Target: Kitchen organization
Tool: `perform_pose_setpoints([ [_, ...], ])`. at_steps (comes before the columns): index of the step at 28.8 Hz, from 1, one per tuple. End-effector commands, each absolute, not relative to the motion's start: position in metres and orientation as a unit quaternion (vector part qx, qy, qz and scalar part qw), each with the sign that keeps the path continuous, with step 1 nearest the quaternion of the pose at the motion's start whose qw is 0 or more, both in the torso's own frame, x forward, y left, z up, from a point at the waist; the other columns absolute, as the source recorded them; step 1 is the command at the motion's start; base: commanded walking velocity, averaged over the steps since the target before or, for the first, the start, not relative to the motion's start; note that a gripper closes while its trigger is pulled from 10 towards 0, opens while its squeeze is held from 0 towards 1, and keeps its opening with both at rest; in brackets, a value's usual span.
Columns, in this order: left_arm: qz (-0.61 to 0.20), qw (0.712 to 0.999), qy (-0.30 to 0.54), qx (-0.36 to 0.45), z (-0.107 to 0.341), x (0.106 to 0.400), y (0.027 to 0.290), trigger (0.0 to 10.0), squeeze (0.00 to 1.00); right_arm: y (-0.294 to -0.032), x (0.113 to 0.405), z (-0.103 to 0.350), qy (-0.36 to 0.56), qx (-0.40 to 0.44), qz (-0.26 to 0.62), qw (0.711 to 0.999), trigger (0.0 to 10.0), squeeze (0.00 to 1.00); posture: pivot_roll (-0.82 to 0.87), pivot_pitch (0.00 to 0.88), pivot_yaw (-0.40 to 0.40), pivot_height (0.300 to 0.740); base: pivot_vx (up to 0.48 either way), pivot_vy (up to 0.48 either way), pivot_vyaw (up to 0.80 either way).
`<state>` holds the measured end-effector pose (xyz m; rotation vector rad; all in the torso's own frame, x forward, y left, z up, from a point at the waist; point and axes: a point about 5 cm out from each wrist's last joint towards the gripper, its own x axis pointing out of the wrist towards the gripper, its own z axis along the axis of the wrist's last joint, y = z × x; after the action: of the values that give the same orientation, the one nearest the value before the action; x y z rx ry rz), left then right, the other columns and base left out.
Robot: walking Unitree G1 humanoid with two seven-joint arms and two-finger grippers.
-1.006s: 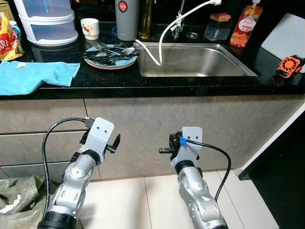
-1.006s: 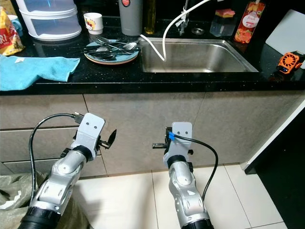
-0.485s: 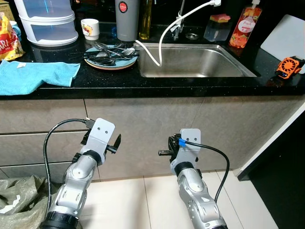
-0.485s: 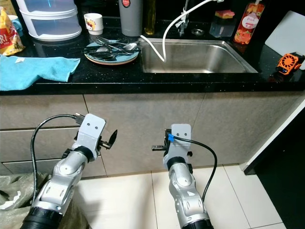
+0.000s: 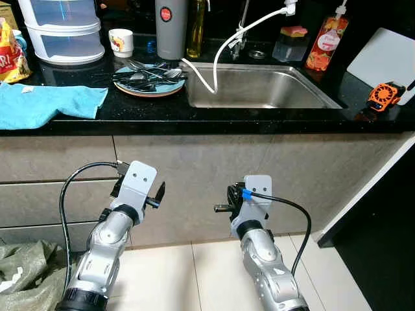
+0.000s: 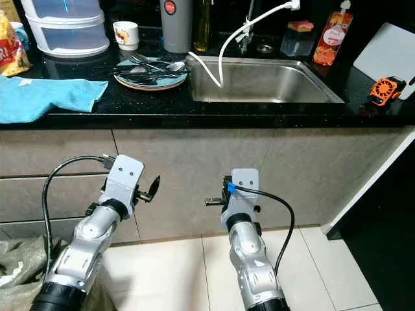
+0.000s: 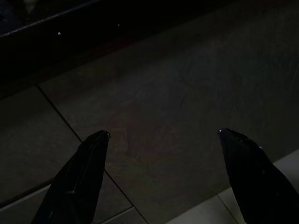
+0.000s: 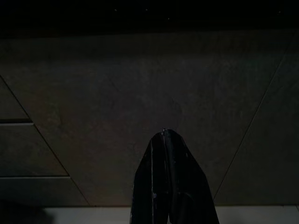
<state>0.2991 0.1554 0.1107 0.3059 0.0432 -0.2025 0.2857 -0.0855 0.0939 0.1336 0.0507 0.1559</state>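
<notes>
While the left gripper (image 7: 161, 140) is held low before the grey cabinet fronts (image 5: 214, 168) with jaws spread and the right gripper (image 8: 169, 140) with jaws closed, a round plate of cutlery (image 5: 148, 76) is seen at eleven o'clock on the black tabletop (image 5: 194, 116), just beside the steel sink (image 5: 259, 87).

The stacked tubs (image 5: 60, 29) and the grey flask (image 5: 170, 26) are cut off by the top edge, and the yellow bag (image 5: 11, 57) and blue towel (image 5: 45, 103) by the left edge. The cutlery (image 5: 146, 72) on the plate (image 5: 148, 87) is too tangled to be counted. Both wrist views are very dark, and the bench (image 7: 70, 28) is barely made out above the cabinet fronts.
</notes>
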Motion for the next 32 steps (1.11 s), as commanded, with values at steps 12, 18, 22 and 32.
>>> perform_pose_setpoints([
  [12,-0.083,0.979,0.005,0.184,0.117,0.298,0.154,10.0,0.0,-0.078,0.285,0.094,0.025,0.09,0.07,0.993,10.0,0.0,0.25,0.0,-0.062,0.74,0.0,0.0,0.0],
  [18,-0.08,0.984,-0.046,0.151,0.145,0.292,0.129,10.0,0.0,-0.094,0.293,0.122,-0.021,0.092,0.052,0.994,10.0,0.0,0.25,0.0,-0.063,0.74,0.0,0.0,0.0],
  [22,-0.083,0.986,-0.075,0.123,0.172,0.294,0.125,10.0,0.0,-0.1,0.295,0.144,-0.054,0.091,0.051,0.993,10.0,0.0,0.25,0.0,-0.061,0.74,0.0,0.0,0.0],
  [32,-0.145,0.981,-0.037,0.126,0.206,0.28,0.135,10.0,0.0,-0.106,0.287,0.186,-0.104,0.085,0.061,0.989,10.0,0.0,0.26,0.0,-0.067,0.74,0.0,0.0,0.0],
])
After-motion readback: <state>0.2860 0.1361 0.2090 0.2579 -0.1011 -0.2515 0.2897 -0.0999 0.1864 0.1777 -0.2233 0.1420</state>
